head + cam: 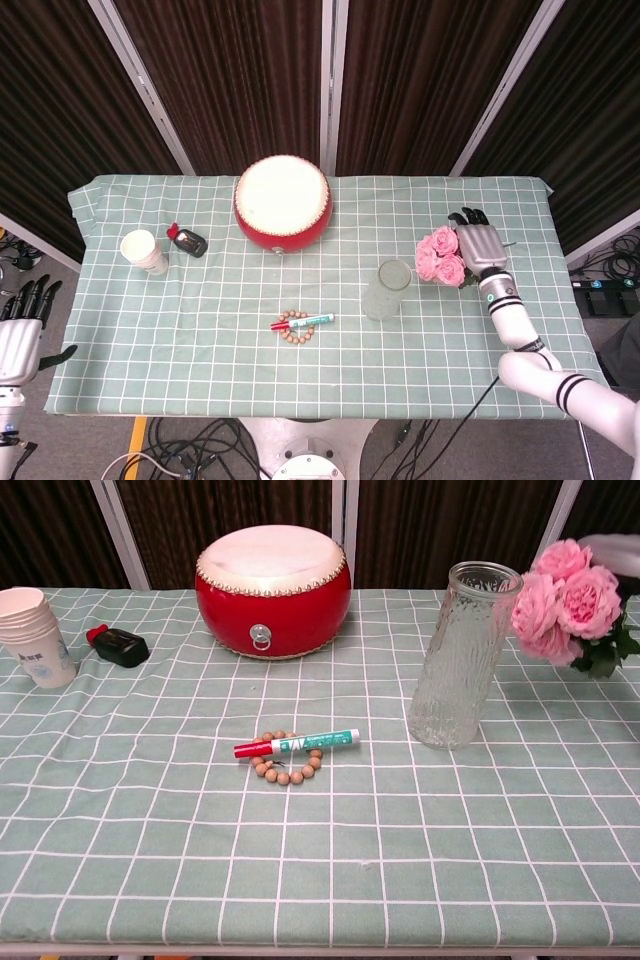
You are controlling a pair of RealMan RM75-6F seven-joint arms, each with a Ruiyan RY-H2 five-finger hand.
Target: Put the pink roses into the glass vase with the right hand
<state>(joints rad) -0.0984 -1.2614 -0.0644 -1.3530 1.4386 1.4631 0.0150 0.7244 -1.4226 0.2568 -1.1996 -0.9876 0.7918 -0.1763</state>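
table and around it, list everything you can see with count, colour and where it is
drum: 1, red with a white top, back centre
glass vase: 1, clear, upright, right of centre
pink roses: 1 bunch, pink with green leaves, lifted off the cloth right of the vase
marker: 1, green and white with a red cap, front centre, lying across the bracelet
bead bracelet: 1, tan, under the marker
paper cups: 1 stack, white, far left
small bottle: 1, black with a red cap, beside the cups
tablecloth: 1, green with a white grid
left hand: off the table's left edge, holds nothing
right hand: holds the roses
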